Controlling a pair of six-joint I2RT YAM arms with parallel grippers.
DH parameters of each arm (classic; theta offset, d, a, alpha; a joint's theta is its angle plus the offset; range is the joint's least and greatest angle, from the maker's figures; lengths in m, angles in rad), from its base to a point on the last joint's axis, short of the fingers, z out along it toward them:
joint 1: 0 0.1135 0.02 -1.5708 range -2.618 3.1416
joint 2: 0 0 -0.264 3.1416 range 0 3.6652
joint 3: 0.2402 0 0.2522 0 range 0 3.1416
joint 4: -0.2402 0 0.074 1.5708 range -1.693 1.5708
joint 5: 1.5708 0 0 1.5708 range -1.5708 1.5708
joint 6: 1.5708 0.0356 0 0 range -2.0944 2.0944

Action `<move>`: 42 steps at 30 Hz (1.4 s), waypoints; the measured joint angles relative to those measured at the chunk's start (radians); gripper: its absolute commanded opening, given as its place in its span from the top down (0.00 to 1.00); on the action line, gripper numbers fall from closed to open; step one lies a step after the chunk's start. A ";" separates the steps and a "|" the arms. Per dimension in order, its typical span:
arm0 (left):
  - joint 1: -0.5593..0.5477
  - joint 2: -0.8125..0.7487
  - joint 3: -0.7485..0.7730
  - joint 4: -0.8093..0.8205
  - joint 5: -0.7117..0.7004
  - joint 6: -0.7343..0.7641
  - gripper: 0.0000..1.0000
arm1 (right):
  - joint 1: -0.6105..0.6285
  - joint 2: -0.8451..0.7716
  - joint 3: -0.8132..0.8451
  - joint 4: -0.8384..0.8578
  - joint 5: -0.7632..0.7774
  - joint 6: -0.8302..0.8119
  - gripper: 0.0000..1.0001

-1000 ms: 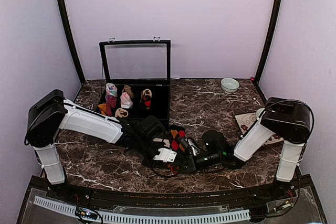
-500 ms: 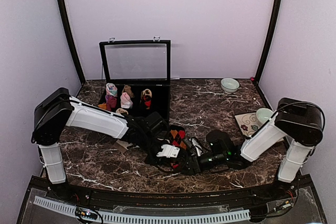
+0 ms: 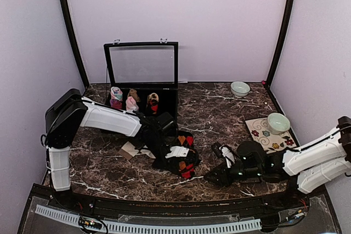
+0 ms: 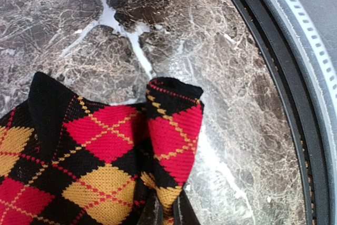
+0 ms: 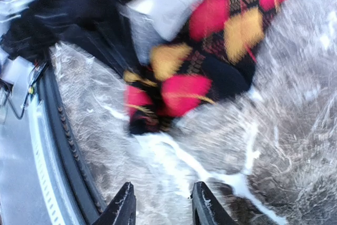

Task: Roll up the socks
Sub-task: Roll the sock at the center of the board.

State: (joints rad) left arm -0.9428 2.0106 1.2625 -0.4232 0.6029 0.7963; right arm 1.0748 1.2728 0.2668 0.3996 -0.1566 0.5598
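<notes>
top external: argyle socks (image 3: 184,163) lie bunched on the worktop (image 3: 219,108) near its front edge, a fold pinched tight in the left pincer (image 4: 166,212). right pincer (image 5: 163,206) stands spread and empty to their right, bare marble between; the open box (image 3: 167,105) sits close behind.

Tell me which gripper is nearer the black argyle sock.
Left. The left gripper is pinched shut on the argyle sock, holding its fabric. The right gripper is open and empty, off to the sock's right, apart from it, over the table.
</notes>
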 measured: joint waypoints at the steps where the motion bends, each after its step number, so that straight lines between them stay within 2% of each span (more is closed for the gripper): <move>1: 0.002 0.010 0.014 -0.017 0.010 0.000 1.00 | 0.017 -0.032 -0.005 0.000 0.018 -0.018 0.68; 4: 0.014 0.042 0.056 -0.072 0.045 0.004 1.00 | 0.054 -0.095 -0.017 0.004 0.060 -0.061 0.68; 7: 0.037 0.072 0.087 -0.125 0.094 0.005 1.00 | 0.092 -0.086 0.002 -0.035 0.099 -0.107 0.68; 12: 0.071 0.137 0.153 -0.246 0.196 0.023 1.00 | 0.202 0.040 0.175 -0.160 0.169 -0.199 0.67; 22: 0.074 0.187 0.203 -0.404 0.256 0.046 0.99 | 0.307 0.286 0.417 -0.171 0.293 -0.346 0.63; 34: 0.074 0.188 0.202 -0.420 0.248 0.045 1.00 | 0.310 0.418 0.438 -0.128 0.406 -0.426 0.64; 42: 0.074 0.188 0.203 -0.423 0.243 0.046 0.99 | 0.311 0.467 0.438 -0.085 0.465 -0.423 0.73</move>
State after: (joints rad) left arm -0.8688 2.1983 1.4658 -0.8463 0.8459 0.8421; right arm 1.3857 1.7401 0.7052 0.3149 0.3084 0.1364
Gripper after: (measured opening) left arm 0.023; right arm 0.306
